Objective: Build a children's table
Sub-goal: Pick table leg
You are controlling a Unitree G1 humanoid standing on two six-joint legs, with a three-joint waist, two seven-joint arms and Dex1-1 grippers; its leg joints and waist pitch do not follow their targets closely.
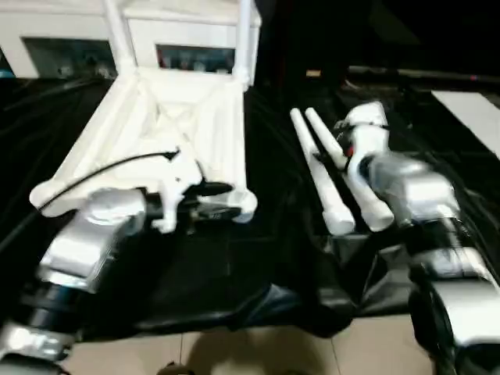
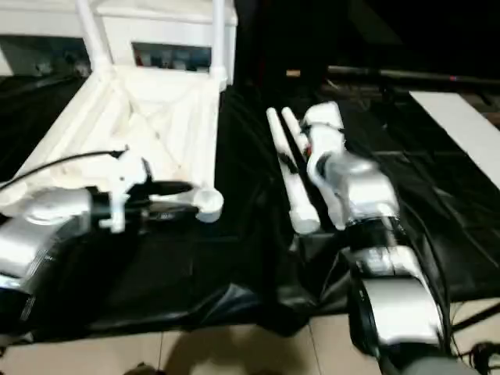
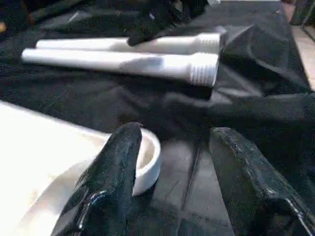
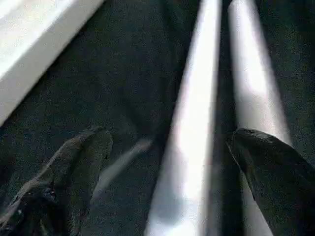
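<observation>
On the left half of the black-draped work table [image 1: 234, 273], the all-white plastic rectangular table top [image 1: 168, 129] lies upside down, its ribbed underside facing up. Two white tapered tube legs already stand in its far corner sockets, one at the far left [image 1: 117, 35] and one at the far right [image 1: 244, 39], both rising out of the top of the head views. The near right corner socket [image 1: 244, 205] is a round, hollow cup with no leg in it; the near left corner [image 1: 43, 195] is likewise bare.

To the right of the table top, two loose white tapered tube legs [image 1: 324, 168] lie side by side on the black cloth, just beside each other, their wider threaded ends pointing near and their thin ends far.

The left gripper [image 3: 172, 162] hovers at the near right corner socket with its two black fingers [image 3: 115, 167] spread apart; one finger sits over the socket's rim, the other over the black cloth to its right, and nothing is held between them. A black cable [image 1: 109, 168] arcs across the table top to that arm.

The right gripper [image 4: 172, 147] is over the two loose legs, its fingers apart, with the left one of the pair lying between them; I cannot tell whether the fingers touch it.

Beyond the table stands a white cabinet [image 1: 180, 31], and pale floor tiles [image 1: 258, 351] show at the near edge.
</observation>
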